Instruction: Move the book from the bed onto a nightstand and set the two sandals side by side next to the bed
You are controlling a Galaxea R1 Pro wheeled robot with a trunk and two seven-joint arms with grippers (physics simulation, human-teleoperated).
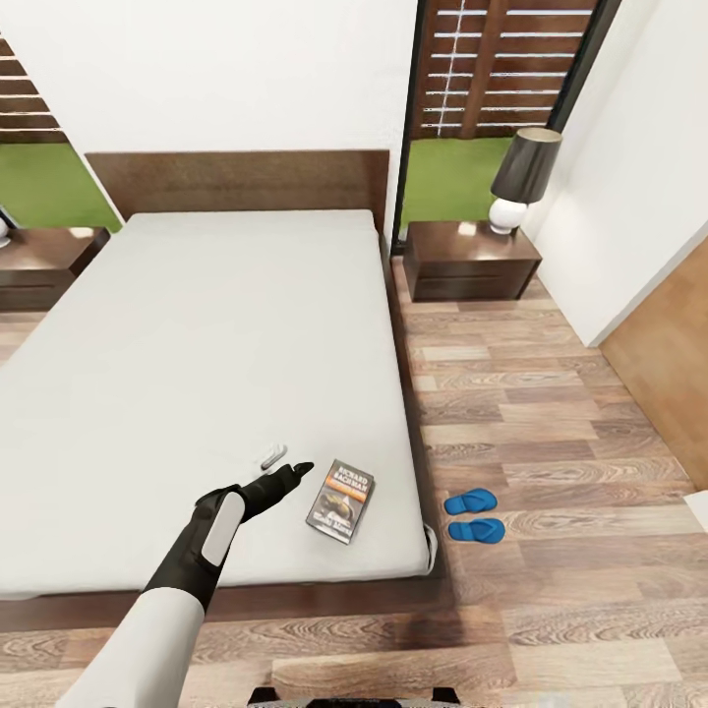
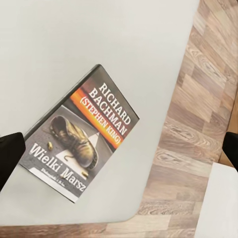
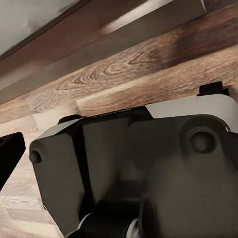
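Head view: left arm (image 1: 187, 560) outstretched toward book (image 1: 340, 501)

The book (image 1: 340, 501) lies flat, cover up, near the bed's (image 1: 197, 324) lower right corner in the head view; its dark cover carries white "RICHARD BACHMAN" lettering, an orange band and a worn shoe picture. The two bright-blue sandals (image 1: 473, 515) lie side by side on the wood-plank floor, right of that corner. One dark wood nightstand (image 1: 470, 258) stands at upper right, another (image 1: 44, 264) at the left edge.
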